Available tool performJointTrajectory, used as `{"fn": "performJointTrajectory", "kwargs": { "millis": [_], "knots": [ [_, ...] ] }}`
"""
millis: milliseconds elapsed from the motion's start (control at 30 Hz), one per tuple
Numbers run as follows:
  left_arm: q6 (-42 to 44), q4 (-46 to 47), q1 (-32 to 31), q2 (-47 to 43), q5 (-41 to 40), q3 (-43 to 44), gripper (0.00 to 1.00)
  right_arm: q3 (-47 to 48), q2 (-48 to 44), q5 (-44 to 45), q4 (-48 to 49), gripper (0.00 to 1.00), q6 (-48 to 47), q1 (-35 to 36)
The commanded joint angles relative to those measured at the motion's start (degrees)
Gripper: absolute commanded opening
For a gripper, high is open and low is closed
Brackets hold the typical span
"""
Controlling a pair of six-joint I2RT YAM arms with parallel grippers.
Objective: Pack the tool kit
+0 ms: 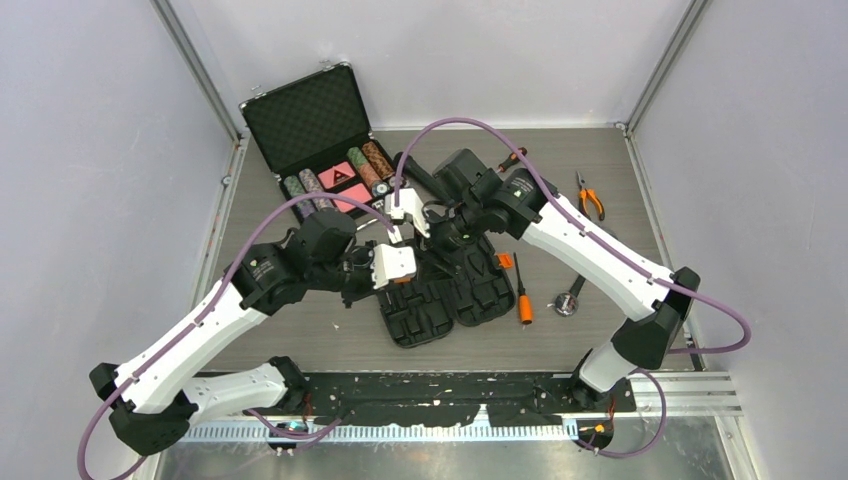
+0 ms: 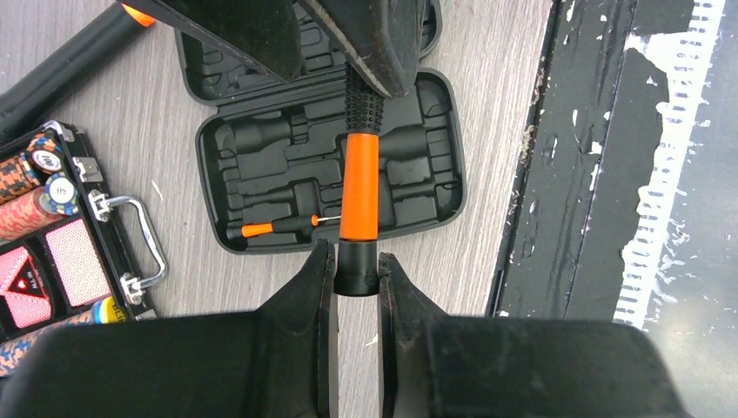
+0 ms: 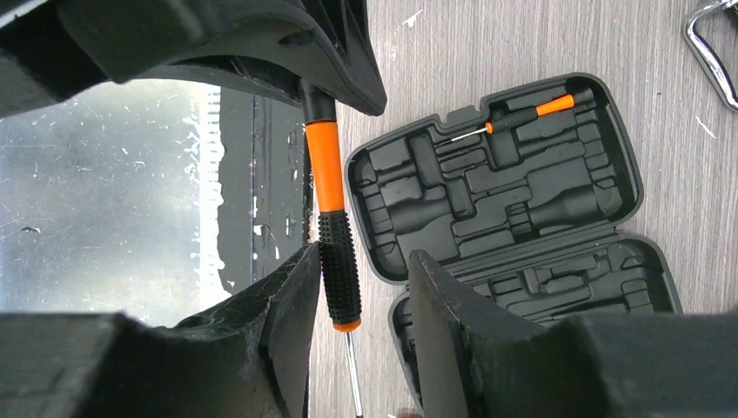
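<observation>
Screwdriver point(image 2: 359, 187) tip hidden behind R gripper point(image 3: 361, 261); L gripper point(image 2: 355, 266) clamps butt.

Case point(image 2: 261, 174) matt black plastic; table point(image 2: 496, 104) grey woodgrain.

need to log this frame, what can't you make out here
screwdriver tip: right wrist view, runs off the bottom edge; left wrist view, right hand covers it
case far half: left wrist view, behind that hand
round thing by the case: top view, too small to name
</observation>
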Motion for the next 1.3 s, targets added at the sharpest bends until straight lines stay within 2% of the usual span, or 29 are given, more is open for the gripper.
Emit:
{"fn": "performJointTrajectory", "kwargs": {
  "millis": [0, 133, 200, 367, 433, 633, 733, 833, 867, 1033, 1167, 1267],
  "knots": [
    [1.03, 1.21, -0.16, -0.46, 0.10, 1.59, 0.00, 2.41, 0.49, 0.99, -0.14, 0.47, -0.56, 0.47],
    [1.12, 1.35, -0.16, -0.60, 0.03, 1.50, 0.00, 2.80, 0.82, 0.80, -0.46, 0.41, -0.62, 0.63],
    [1.13, 1.80, -0.16, -0.74, -0.31, 1.28, 0.00, 2.94, 0.90, 0.69, -0.87, 0.35, -0.82, 0.83],
    [0.90, 3.29, -0.17, -1.32, -2.14, 0.33, 0.01, 1.87, 0.44, 0.70, -0.89, 0.11, -1.29, 0.85],
    [0.51, 4.54, -0.13, -1.68, -3.92, -0.48, 0.13, 1.02, 0.21, 0.86, -0.29, 0.06, -1.09, 0.91],
    [-2.12, 8.88, -0.07, -3.02, -12.91, -2.57, 0.59, -3.76, -0.33, 5.64, 6.57, 0.05, 3.72, 0.66],
    [-3.27, 13.74, 0.65, -4.97, -20.28, -5.38, 0.81, -7.47, -0.10, 10.63, 16.44, 0.05, 12.71, -0.30],
    [-6.52, 18.72, 3.13, -7.68, -26.49, -8.09, 0.98, -10.68, 1.41, 20.18, 23.47, 0.05, 22.47, -0.47],
    [-7.99, 20.37, 4.49, -9.09, -28.59, -8.79, 0.99, -10.99, 2.55, 24.74, 26.04, 0.05, 28.80, -0.47],
    [-18.09, 28.40, 12.45, -14.86, -39.35, -14.07, 1.00, -13.19, 7.44, 33.06, 31.85, 0.05, 48.00, 0.26],
    [-25.86, 32.33, 20.10, -17.73, -45.16, -18.14, 1.00, -15.79, 10.20, 41.61, 36.08, 0.05, 57.77, 2.70],
    [-29.25, 35.08, 22.71, -19.25, -47.09, -21.90, 1.00, -16.70, 12.42, 46.72, 38.01, 0.06, 61.85, 4.58]
  ]
}}
